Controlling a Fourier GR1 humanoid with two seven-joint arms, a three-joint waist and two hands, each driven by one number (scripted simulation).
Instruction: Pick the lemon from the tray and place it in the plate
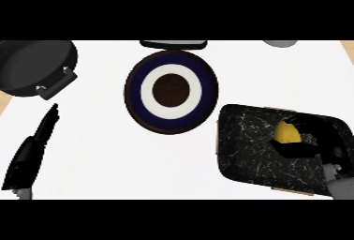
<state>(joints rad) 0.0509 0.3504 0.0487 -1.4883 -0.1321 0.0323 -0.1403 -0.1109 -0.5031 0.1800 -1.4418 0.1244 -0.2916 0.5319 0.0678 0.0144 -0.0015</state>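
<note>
Over the tray (256,150) near the table's right edge, the yellow lemon (287,133) sits enclosed by the right hand (319,140), fingers curled round it.

The lemon (285,133) is partly hidden by the right hand (314,140) — a dark pan (31,65) and grey object (280,43) are cut off at the edges.
</note>
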